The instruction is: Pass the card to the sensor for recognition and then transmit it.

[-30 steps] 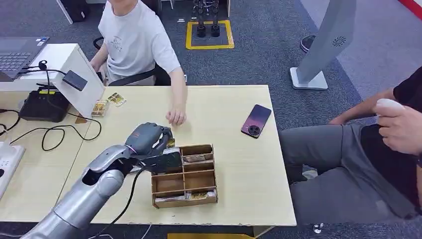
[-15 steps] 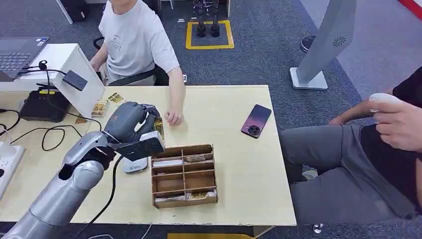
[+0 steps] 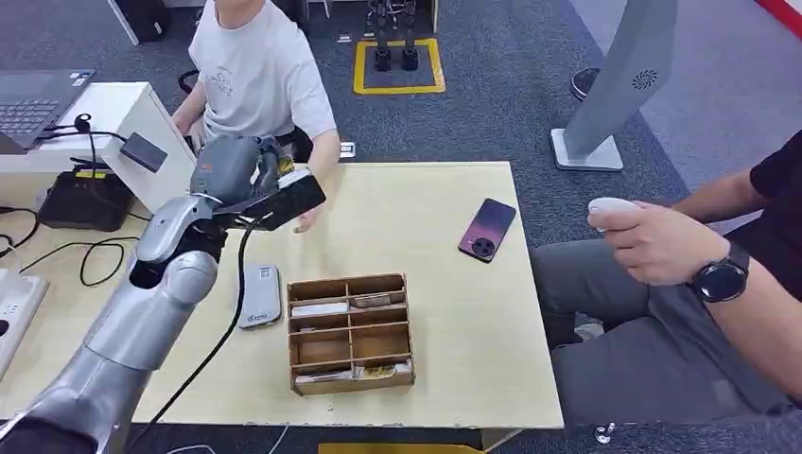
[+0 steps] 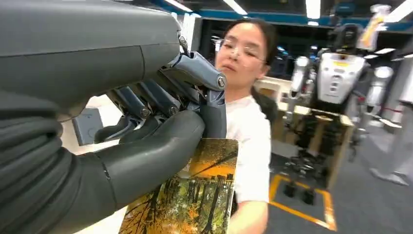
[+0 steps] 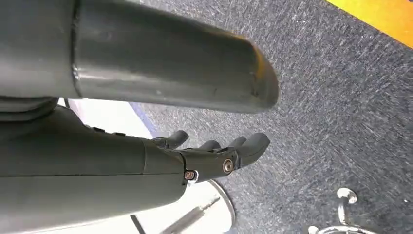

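**A:** Start close in. What have you got?

**B:** My left hand (image 4: 160, 131) is closed around the card (image 4: 195, 195). My thumb presses across its face with the fingers (image 4: 146, 97) curled behind it. It's a picture card printed with autumn trees, held up above the far left part of the table (image 3: 426, 208). My right hand (image 5: 219, 151) hangs at my side over the carpet with its fingers loosely apart, holding nothing.

**A:** And further out?

**B:** Below my arm are the wooden tray (image 3: 350, 331) and a grey device (image 3: 258, 295) lying flat just beside it. Beyond my hand, a small dark sensor (image 3: 142, 151) is mounted on the slanted white stand (image 3: 156, 142). The person in the white shirt (image 3: 255, 76) sits behind the table, very near my hand.

**A:** What could go wrong?

**B:** I judge my hold covers only part of the card, so a tilt could let it slip. My fingers might also block the reader, or I could swing into the person's arm.

**A:** Anything you can't make out?

**B:** The card's lower edge is cut off in my wrist view. From above, my own hand hides the card, so I can't tell how it faces the sensor.
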Tool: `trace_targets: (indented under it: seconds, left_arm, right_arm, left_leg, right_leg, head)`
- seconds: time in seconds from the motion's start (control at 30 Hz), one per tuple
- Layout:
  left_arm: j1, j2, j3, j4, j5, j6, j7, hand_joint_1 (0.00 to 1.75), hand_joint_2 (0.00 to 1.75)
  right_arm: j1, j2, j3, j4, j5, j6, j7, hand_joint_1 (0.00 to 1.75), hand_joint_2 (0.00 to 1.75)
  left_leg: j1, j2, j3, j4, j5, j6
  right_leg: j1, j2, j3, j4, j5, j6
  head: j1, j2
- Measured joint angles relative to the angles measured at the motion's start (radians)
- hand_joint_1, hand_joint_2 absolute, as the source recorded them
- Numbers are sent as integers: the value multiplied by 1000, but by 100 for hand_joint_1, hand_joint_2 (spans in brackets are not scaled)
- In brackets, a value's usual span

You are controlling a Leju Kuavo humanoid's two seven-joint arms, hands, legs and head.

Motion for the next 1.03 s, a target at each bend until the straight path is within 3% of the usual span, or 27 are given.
trace_targets:
  seconds: [0.23, 0.6, 0.63, 0.67, 1.03]
  left_arm:
    - [-47, -42, 24, 158, -50, 40, 16, 175, 175]
    - [-50, -56, 47, 235, -77, 55, 15, 175, 175]
    - [-50, -56, 50, 240, -81, 57, 15, 21, 175]
    - [-50, -57, 53, 244, -85, 60, 15, 0, 175]
    - [-41, -55, 110, 264, -95, 126, -17, 0, 175]
  right_arm:
    - [-5, 5, 0, 0, 9, 2, 12, 0, 0]
    - [-4, 8, 0, 0, 16, 2, 17, 0, 0]
    - [-5, 10, 0, 0, 16, 2, 18, 0, 0]
    - [-5, 10, 0, 0, 18, 2, 18, 0, 0]
    - [-6, 12, 0, 0, 19, 1, 22, 0, 0]
  left_leg:
    - [0, 0, 0, 0, 0, 0]
    - [0, 0, -1, 0, 0, 0]
    - [0, 0, -1, 0, 0, 0]
    - [0, 0, -1, 0, 0, 0]
    - [0, 0, -1, 0, 0, 0]
  right_leg:
    - [0, 1, -1, 0, 0, 0]
    - [0, 1, -1, 0, 0, 0]
    - [0, 1, -1, 0, 0, 0]
    - [0, 1, -1, 0, 0, 0]
    - [0, 1, -1, 0, 0, 0]
  head:
    - [0, 0]
    - [0, 0]
    - [0, 0]
    - [0, 0]
    - [0, 0]
